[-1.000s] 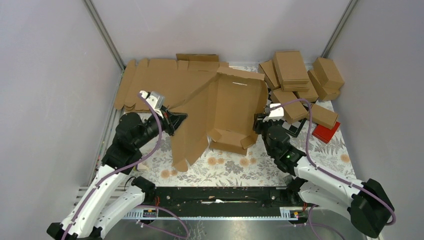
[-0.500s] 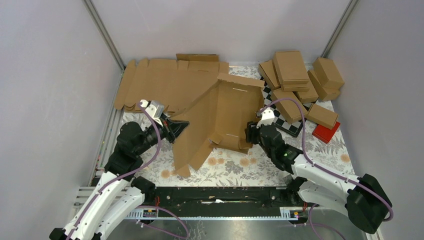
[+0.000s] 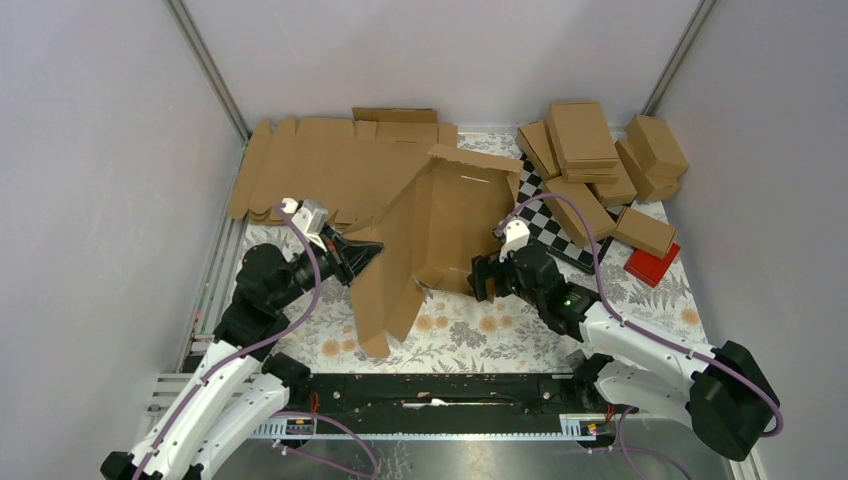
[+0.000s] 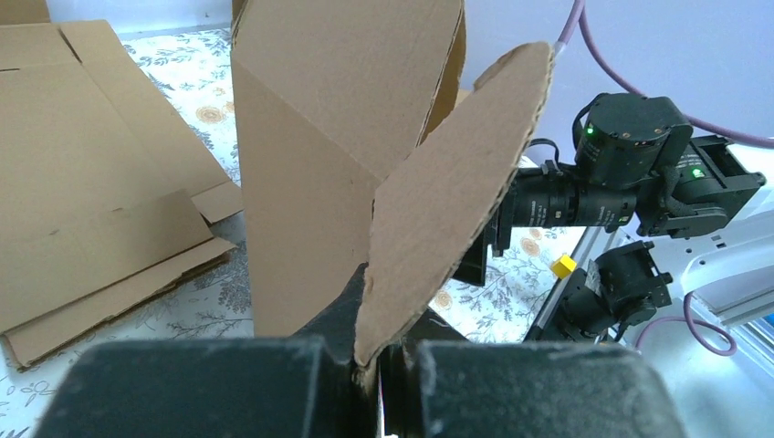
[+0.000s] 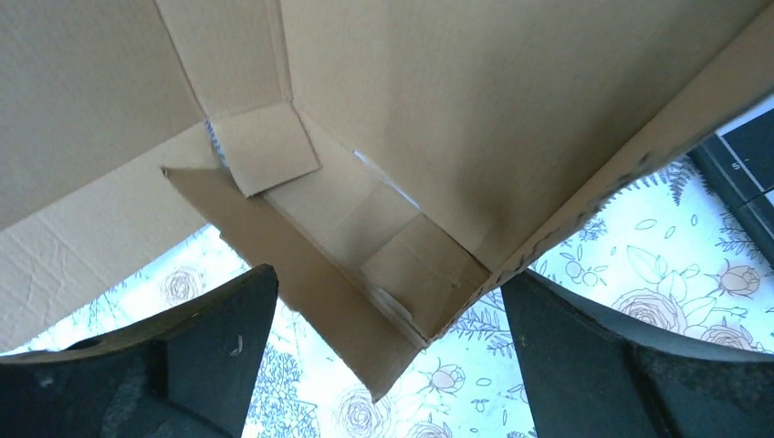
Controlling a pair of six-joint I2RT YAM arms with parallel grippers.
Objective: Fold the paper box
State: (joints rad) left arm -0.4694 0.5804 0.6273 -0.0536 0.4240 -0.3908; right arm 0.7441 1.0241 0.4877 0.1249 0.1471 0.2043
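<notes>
Left gripper point(image 4: 374, 370) is pinched shut on a flap of the paper box point(image 3: 445, 220), which stands half-raised just ahead of it. Right gripper point(image 5: 388, 301) is spread wide and empty, the box's low end wall just ahead. Advise squaring to that wall before closing. Flat blanks point(image 3: 320, 160) lie beyond.

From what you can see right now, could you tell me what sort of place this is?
Probably a robot test cell for box folding: grey enclosure walls, a floral-cloth table, flat cardboard blanks and a pile of finished boxes.
</notes>
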